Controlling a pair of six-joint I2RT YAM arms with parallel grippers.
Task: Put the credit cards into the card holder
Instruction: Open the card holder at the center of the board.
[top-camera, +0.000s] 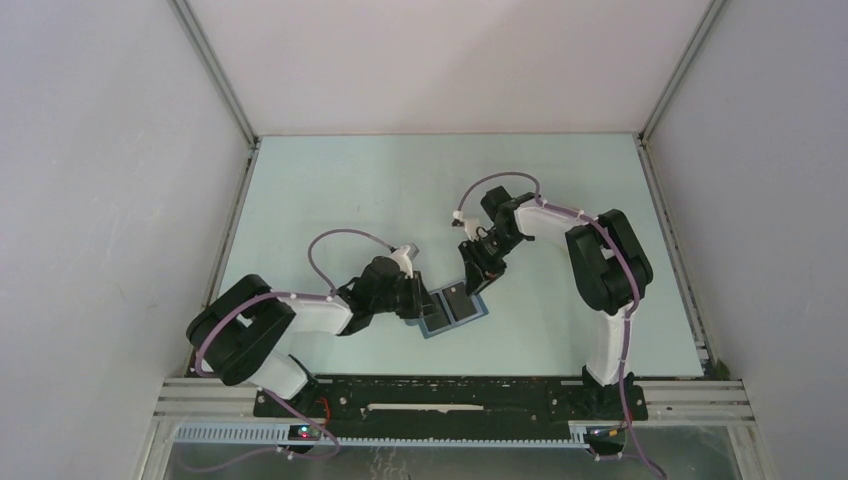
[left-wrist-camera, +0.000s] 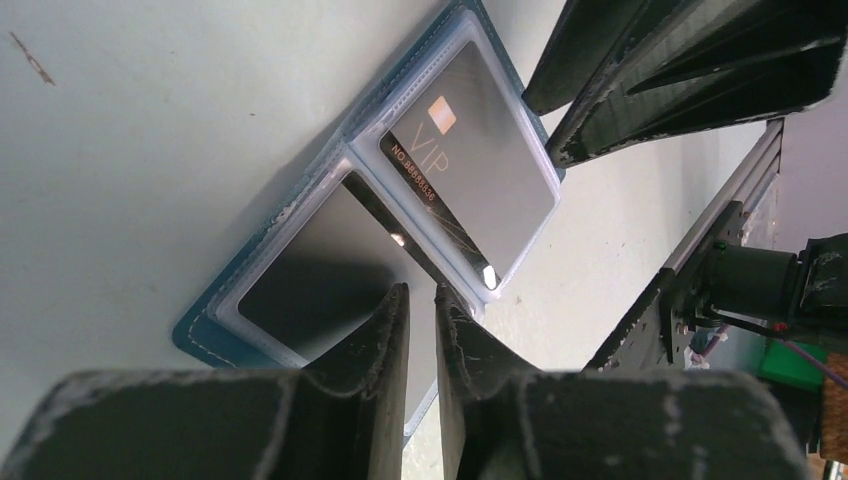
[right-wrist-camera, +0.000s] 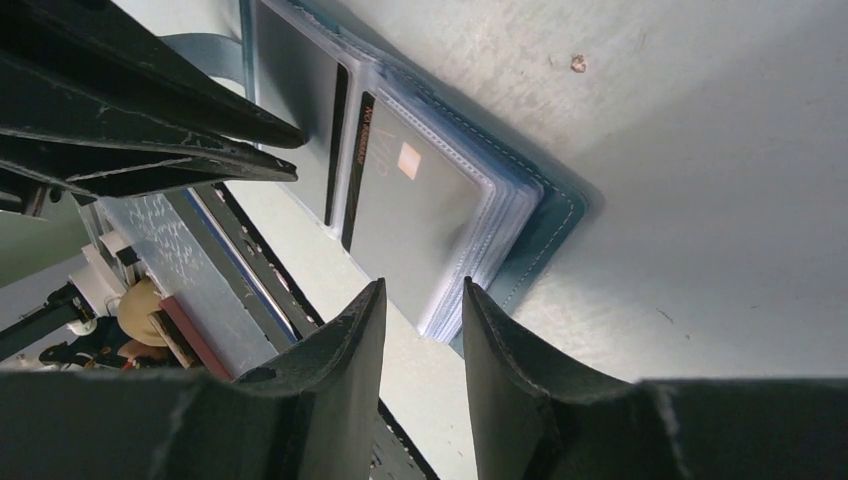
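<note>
Nearest the arm bases, the card holder (left-wrist-camera: 200, 338) lies opened flat on the table (top-camera: 400, 190), inside up, which keeps its clear sleeves (right-wrist-camera: 480, 262) exposed for loading. Two sleeves are filled: the credit card marked VIP (left-wrist-camera: 470, 190) sits in the half toward the right arm, and a plain dark credit card (left-wrist-camera: 315, 285) fills the other half, just beside it across the fold. No card shows outside the card holder in any view, so the loading looks close to finished, if not done. At the card holder's left edge, the left gripper (left-wrist-camera: 421, 292) hangs low over the dark card's half, probably to keep that flap pressed open; its jaws are narrowed to a thin slit, and I cannot tell whether they nip the sleeve's edge or merely hover over it. Beyond the card holder, at its far right edge, the right gripper (right-wrist-camera: 424, 290) points down at the stacked sleeve ends by the VIP card. Its jaws stand moderately apart with nothing between them, touching nothing that can be seen.
</note>
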